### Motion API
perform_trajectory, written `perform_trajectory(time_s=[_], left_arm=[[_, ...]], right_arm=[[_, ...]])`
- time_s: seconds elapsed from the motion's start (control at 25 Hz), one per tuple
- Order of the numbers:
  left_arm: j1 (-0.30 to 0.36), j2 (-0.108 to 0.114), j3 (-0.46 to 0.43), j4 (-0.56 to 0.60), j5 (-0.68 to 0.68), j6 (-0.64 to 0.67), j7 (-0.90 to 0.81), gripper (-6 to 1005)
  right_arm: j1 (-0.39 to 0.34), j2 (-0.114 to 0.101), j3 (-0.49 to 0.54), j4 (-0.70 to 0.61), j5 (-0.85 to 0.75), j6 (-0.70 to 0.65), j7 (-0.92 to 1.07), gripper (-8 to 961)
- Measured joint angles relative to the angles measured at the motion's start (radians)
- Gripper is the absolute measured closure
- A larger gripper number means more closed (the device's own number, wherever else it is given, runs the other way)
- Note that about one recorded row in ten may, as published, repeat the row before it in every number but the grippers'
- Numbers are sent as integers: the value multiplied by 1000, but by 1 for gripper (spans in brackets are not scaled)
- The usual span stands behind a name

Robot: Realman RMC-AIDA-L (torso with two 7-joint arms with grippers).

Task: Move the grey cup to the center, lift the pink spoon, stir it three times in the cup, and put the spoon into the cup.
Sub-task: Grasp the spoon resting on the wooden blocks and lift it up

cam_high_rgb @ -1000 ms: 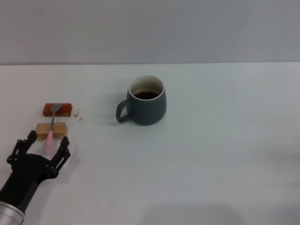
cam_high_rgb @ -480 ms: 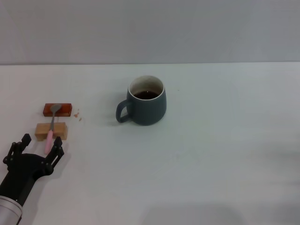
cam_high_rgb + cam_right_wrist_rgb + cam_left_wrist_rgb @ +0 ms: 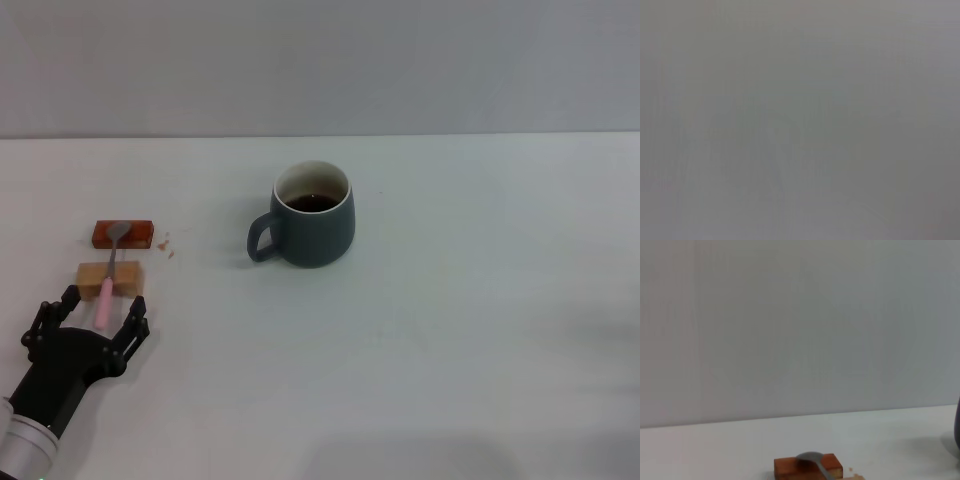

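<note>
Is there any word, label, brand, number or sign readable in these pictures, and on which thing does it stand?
None. No text shows on the grey cup, the pink spoon, the two blocks under it, the table or the left gripper.

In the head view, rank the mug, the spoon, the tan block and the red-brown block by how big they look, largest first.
1. Mug, clearly largest.
2. Spoon, longest of the rest though slim.
3. Tan block and red-brown block: they look about alike, too close to rank.
</note>
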State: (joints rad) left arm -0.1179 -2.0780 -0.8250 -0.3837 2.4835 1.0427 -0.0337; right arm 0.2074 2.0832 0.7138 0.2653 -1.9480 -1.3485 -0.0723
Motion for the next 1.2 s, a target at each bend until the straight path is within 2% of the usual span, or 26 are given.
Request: perform_trajectory(time_s=[1.16, 1.2], left_arm=[[-15, 0, 1, -14, -3, -38, 0, 231], [-15, 0, 1, -14, -3, -38, 0, 260]], right_arm=[[-8, -2, -2, -3, -1, -1, 1, 953], [-8, -2, -2, -3, -2, -1, 1, 953]])
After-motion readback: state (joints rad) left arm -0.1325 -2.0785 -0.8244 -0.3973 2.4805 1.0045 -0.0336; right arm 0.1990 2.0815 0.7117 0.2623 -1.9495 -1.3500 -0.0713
